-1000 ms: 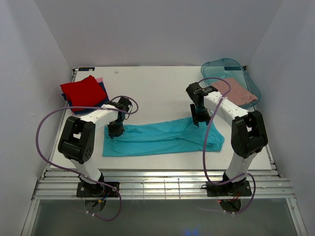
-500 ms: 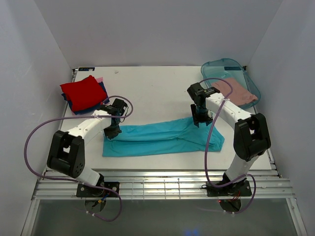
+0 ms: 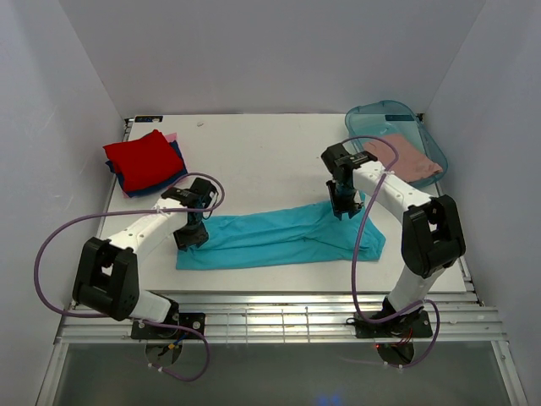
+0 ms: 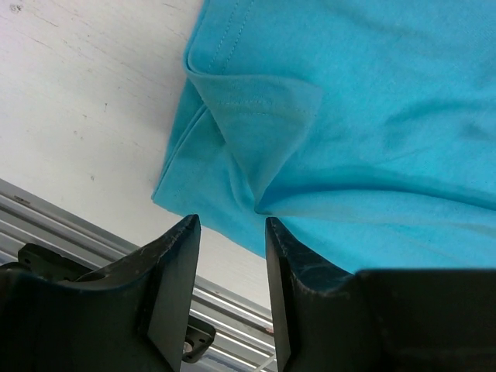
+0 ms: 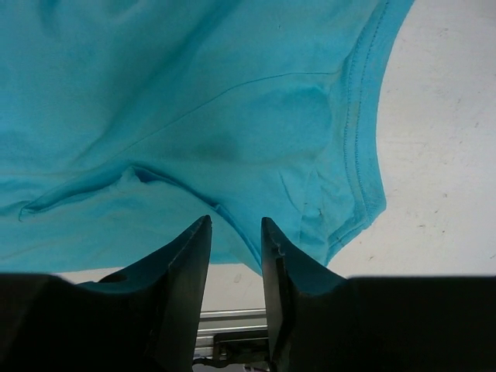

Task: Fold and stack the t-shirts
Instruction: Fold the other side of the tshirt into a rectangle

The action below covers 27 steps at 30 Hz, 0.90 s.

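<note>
Moved: left arm (image 3: 148, 227) swung outward. Both jaws apart over long teal cloth t-shirt (image 3: 270, 237); red folded shirt (image 3: 144, 156), translucent teal plastic tub (image 3: 380, 108) well apart.

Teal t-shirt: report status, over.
Left gripper open over teal t-shirt, left end. Right gripper open near right end. Folded into long strip. Nothing on it.

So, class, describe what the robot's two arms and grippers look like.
The left arm and right arm have white links and bulky black joints. A thin purple cable loops along each. The left gripper and right gripper each end in two flat black fingers with tapered tips.
</note>
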Available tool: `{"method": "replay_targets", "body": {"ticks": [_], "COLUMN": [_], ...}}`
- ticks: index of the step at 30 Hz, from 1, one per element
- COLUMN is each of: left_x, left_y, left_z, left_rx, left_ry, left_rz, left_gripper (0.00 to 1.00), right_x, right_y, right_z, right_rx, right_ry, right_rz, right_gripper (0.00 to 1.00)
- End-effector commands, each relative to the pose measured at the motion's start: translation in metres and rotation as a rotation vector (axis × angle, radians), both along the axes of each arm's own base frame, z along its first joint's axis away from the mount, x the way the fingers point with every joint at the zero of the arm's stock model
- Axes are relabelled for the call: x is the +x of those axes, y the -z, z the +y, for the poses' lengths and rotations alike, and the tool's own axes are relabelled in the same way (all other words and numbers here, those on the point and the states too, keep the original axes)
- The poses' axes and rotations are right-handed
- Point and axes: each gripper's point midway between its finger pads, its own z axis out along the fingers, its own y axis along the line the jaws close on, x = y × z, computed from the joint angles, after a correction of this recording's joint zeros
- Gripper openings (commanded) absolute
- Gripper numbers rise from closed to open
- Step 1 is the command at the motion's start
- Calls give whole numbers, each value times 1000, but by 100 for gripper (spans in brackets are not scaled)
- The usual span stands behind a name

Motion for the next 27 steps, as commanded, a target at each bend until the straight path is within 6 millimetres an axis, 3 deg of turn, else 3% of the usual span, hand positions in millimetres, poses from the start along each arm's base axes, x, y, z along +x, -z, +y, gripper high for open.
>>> {"method": "replay_targets", "body": {"ticks": [1,3,5,9,13,19,27], "left_x": [16,30,42,68,77,73,65], "left_y": [-21,-32,-37,-39,-17,5,5], "left_z": [-4,-5,-6,-6,-9,-12,-6], "left_rx": [-12,-2,9,65,97,97,114], "left_ry": [0,4,9,35,57,67,60], "left_rz": [-87,-124,-145,-161,-92,-19,-23], "left_gripper": [50,49,49,48,48,43,38], "right_x": [13,21,24,27,24,18,11], "right_y": [-5,-9,-10,-13,-13,-15,-8], "right_z": [13,19,23,26,22,10,4], "right_rx": [36,54,63,67,51,9,-7], "right_ry": [-19,-19,-20,-22,-19,-12,-9], "right_rz": [-31,-36,-35,-35,-33,-43,-38], "right_gripper": [37,22,16,14,14,14,13]}}
